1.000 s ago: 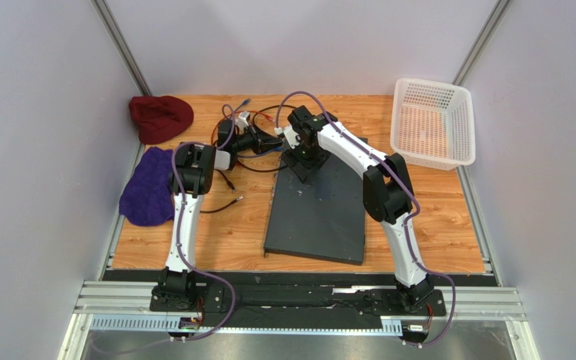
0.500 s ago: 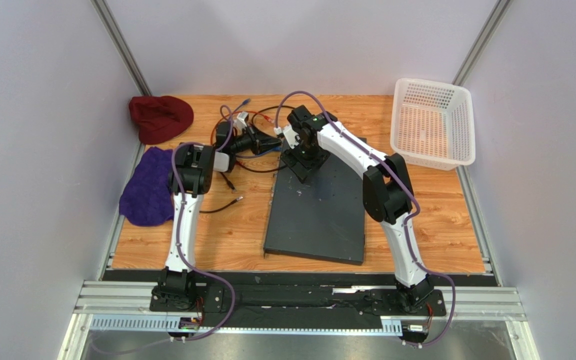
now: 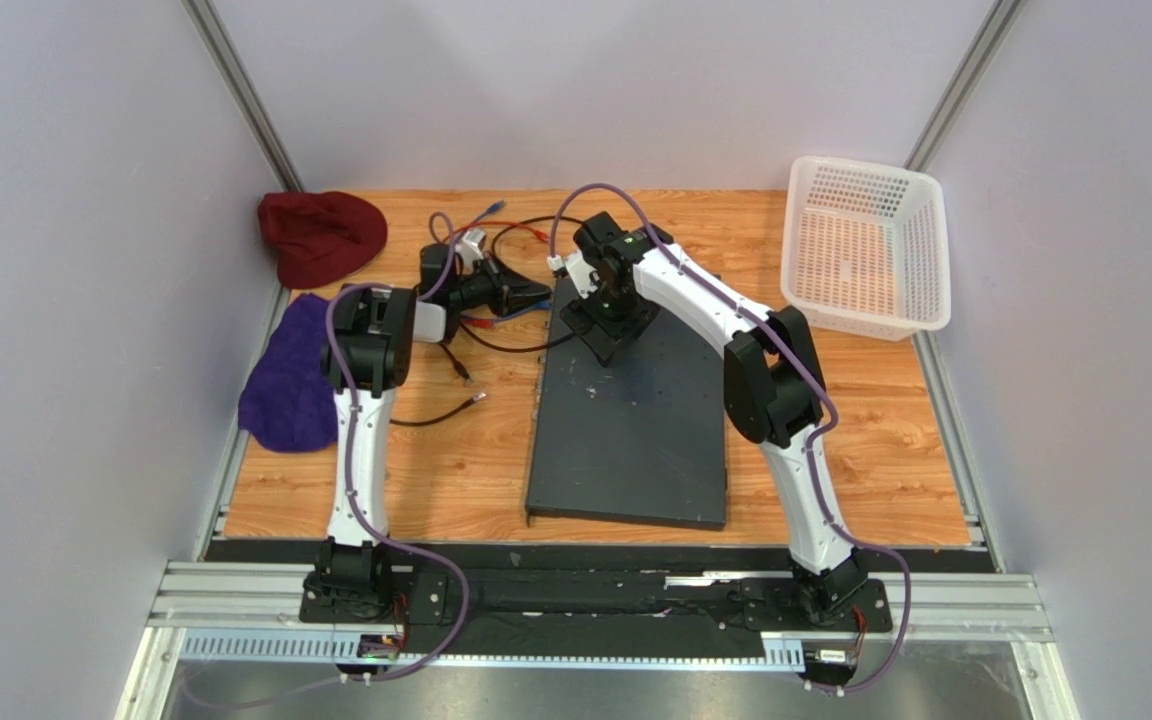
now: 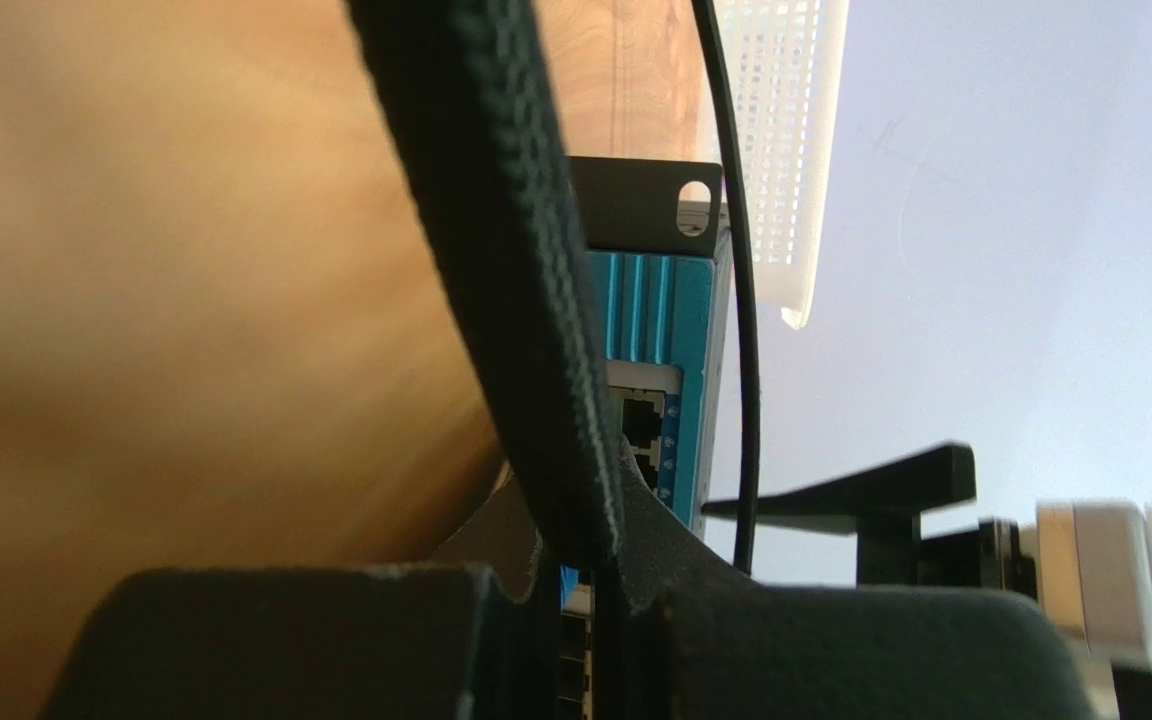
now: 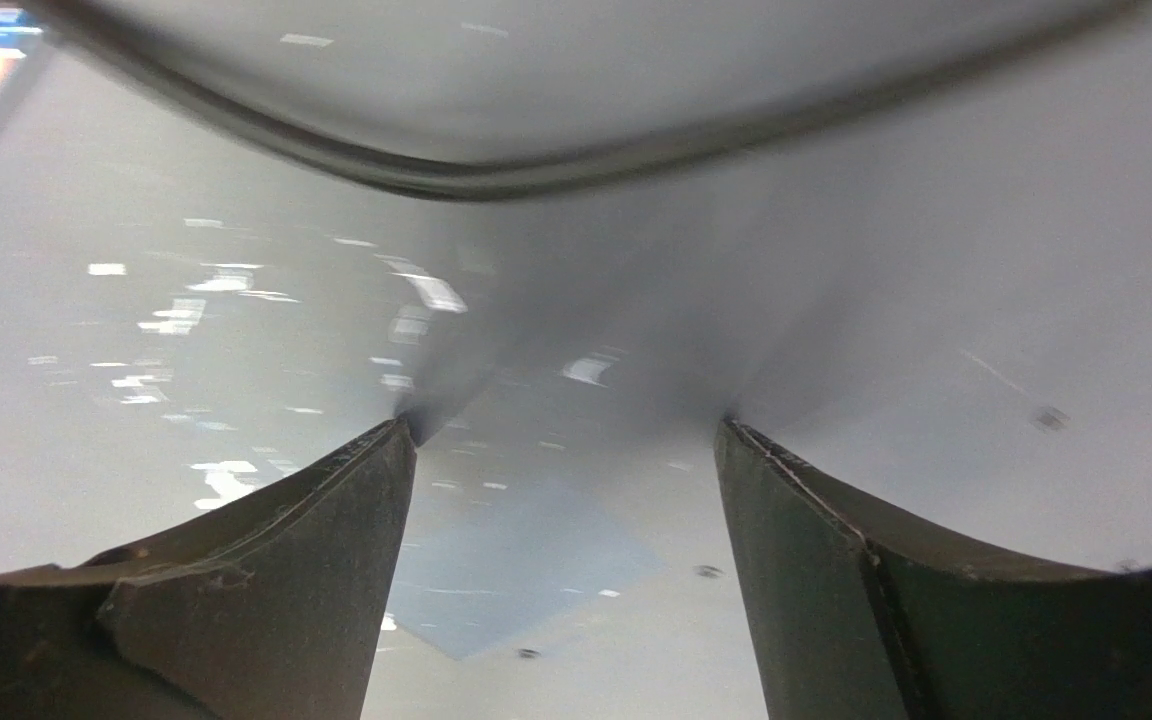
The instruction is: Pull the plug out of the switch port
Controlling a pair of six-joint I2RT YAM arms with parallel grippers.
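The switch [image 3: 635, 420] is a large flat dark grey box lying in the middle of the table. Its blue front face with ports [image 4: 657, 375] shows in the left wrist view. My left gripper [image 3: 522, 294] is just left of the switch's far corner, shut on a thick black braided cable [image 4: 492, 225] that runs up between its fingers [image 4: 597, 555]. The plug is hidden by the fingers. My right gripper [image 3: 599, 333] is open, its fingertips [image 5: 312, 555] resting on the switch's scuffed top [image 5: 537, 375].
Several loose black cables [image 3: 500, 338] lie left of the switch, and a thin one [image 4: 732, 300] hangs by its front face. A dark red cloth [image 3: 322, 234] and a purple cloth [image 3: 294, 375] lie at the left. A white mesh basket [image 3: 863, 248] stands at the back right.
My left gripper has pulled left, away from the switch's front face, with the cable in it. The switch has shifted slightly. The right gripper stays on the switch top.
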